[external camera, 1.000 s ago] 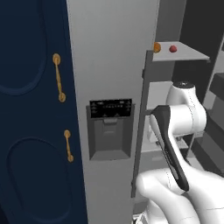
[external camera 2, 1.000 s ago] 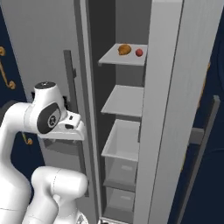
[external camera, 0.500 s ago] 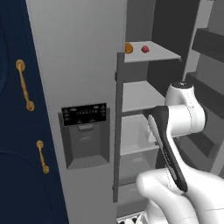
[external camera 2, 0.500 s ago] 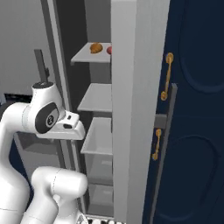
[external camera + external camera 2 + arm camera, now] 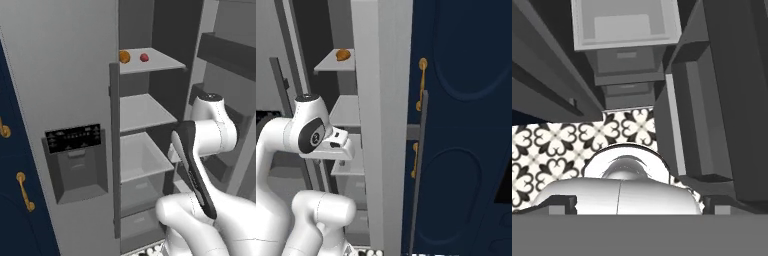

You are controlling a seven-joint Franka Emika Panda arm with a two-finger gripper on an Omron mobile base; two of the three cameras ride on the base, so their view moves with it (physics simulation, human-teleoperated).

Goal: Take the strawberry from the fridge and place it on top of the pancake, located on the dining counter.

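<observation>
While the fridge [image 5: 75, 75] door is open, the strawberry [image 5: 144, 57] sits on the top shelf [image 5: 150, 62], right of an orange-brown pastry [image 5: 124, 56]. The gripper is wide open, holding nothing. It might grab the pastry by mistake, because the two sit close together.

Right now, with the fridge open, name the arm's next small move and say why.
Probably raise the hand toward the top shelf: the strawberry sits there beside an orange-brown pastry, while the arm is folded low and the hand view faces the floor.
</observation>
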